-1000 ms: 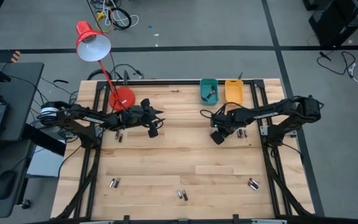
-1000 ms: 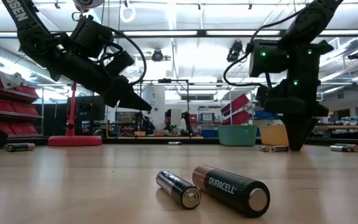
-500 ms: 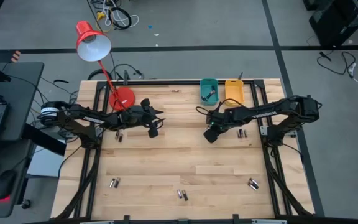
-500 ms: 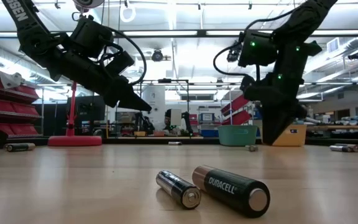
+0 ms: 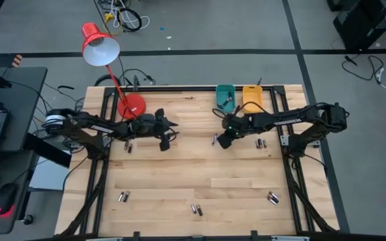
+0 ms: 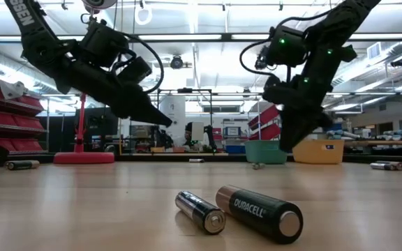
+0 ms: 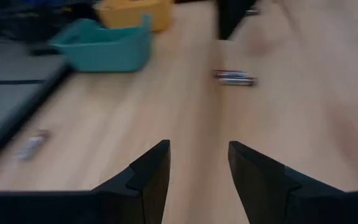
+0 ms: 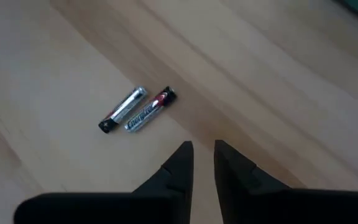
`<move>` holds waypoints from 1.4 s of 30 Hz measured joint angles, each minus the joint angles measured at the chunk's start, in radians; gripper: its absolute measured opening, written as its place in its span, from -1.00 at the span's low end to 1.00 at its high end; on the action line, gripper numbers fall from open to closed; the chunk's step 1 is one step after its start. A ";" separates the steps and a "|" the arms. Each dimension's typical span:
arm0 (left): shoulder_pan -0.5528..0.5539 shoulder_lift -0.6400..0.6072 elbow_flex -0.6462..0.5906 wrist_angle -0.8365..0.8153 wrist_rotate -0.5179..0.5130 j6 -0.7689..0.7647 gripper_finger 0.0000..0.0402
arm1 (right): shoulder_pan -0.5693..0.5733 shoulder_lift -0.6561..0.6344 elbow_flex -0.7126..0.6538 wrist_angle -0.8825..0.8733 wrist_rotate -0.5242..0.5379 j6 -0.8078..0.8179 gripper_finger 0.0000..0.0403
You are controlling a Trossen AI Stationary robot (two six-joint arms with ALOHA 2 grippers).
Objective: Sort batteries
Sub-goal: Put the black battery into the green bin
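Right gripper (image 5: 222, 140) hangs above the table's middle with its fingers (image 8: 178, 163) nearly closed, a thin gap between them and nothing held. We see a pair of slim batteries (image 8: 137, 109) lying side by side on the wood just ahead of it, not quite touching; in the high view the pair (image 5: 214, 139) sits just beside the gripper. More cells are scattered: two near the front edge (image 6: 239, 209), others at the left (image 5: 122, 197) and right (image 5: 272, 197) of the table.

We judge the cells light, rigid and smooth, apt to roll across the grain; best taken across the barrel at mid-length, one at a time, since the two lie close.

Left gripper (image 7: 197, 165) waits over the table's left half, fingers clearly apart, empty.

Surface is pale wooden planking (image 5: 193, 167), flat and bare. Teal bin (image 5: 224, 98) and yellow bin (image 5: 251, 98) stand side by side at the far edge; a red desk lamp (image 5: 102, 47) stands at the far left corner. Beyond is an open workshop with shelving.
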 joint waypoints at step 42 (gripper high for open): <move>-0.036 0.451 0.128 0.348 0.095 -0.081 -0.11 | 0.035 0.152 0.000 0.335 -0.043 -0.117 -0.92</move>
